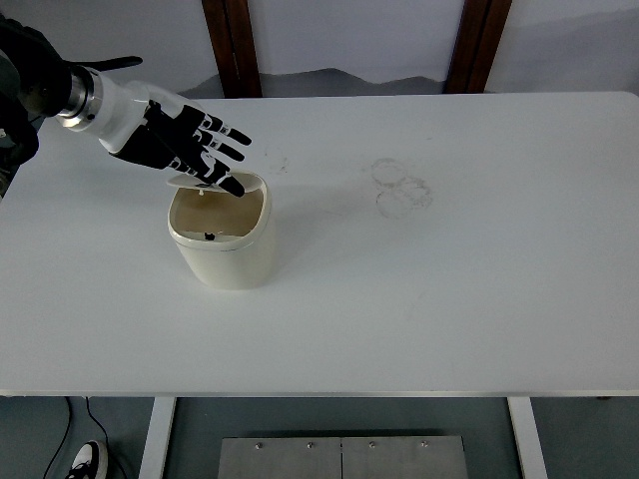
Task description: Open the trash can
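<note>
Trash can nearly open, left hand at its lid.

One white table (449, 299) carries one cream trash can (222, 239) on its left part; the can stands upright and its flap lid (200, 181) is tipped up at the far rim, so the inside shows. One left hand (185, 145) rests on that lid, fingers (225, 150) spread, gripping nothing. I judge the opening step almost finished; next, the hand should withdraw gently without knocking the can.

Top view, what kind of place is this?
Likely a lab or test room: a plain white table holds only a small cream trash can, with the robot's left hand at its lid.
</note>
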`<action>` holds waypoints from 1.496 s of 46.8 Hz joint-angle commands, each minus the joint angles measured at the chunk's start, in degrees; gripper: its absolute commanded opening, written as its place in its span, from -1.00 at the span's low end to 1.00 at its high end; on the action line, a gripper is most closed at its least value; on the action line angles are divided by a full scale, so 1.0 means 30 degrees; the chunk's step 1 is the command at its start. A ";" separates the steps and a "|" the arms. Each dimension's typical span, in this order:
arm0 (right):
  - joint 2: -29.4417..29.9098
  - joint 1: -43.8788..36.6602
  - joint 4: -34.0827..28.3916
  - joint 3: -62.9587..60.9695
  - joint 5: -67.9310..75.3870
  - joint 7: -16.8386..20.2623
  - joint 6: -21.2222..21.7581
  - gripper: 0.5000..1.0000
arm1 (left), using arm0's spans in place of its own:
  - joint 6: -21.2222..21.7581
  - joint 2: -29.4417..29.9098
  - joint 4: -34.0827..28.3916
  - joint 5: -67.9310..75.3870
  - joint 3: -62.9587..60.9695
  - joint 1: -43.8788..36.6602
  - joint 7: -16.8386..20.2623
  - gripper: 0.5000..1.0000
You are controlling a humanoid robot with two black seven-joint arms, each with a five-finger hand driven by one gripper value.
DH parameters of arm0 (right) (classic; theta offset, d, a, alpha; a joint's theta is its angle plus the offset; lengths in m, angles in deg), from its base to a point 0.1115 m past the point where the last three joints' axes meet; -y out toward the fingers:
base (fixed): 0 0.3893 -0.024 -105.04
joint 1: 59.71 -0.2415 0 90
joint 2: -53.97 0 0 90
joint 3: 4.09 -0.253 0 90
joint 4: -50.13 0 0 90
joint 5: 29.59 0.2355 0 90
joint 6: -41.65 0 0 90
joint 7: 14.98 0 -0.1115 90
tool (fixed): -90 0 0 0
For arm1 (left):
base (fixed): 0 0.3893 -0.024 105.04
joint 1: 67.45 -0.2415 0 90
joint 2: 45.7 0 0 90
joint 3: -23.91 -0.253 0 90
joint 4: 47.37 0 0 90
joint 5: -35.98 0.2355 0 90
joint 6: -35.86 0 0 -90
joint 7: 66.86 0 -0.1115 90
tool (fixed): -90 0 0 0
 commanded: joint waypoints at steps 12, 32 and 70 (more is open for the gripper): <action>0.0000 0.0000 0.0022 0.0001 -0.0005 0.0000 0.0000 0.98 | 0.0031 -0.0004 -0.1280 0.0003 0.2076 0.0241 0.0263 1.00; 0.0000 0.0029 0.0022 0.0001 -0.0005 0.0000 0.0000 0.98 | 0.0090 0.0611 -0.4941 -0.0027 0.5535 -0.0695 0.2285 1.00; 0.0000 0.0059 -0.0007 -0.0029 -0.0005 0.0000 0.0000 0.98 | -0.0174 0.0846 -1.0246 -0.0261 1.9156 -1.2148 0.7237 1.00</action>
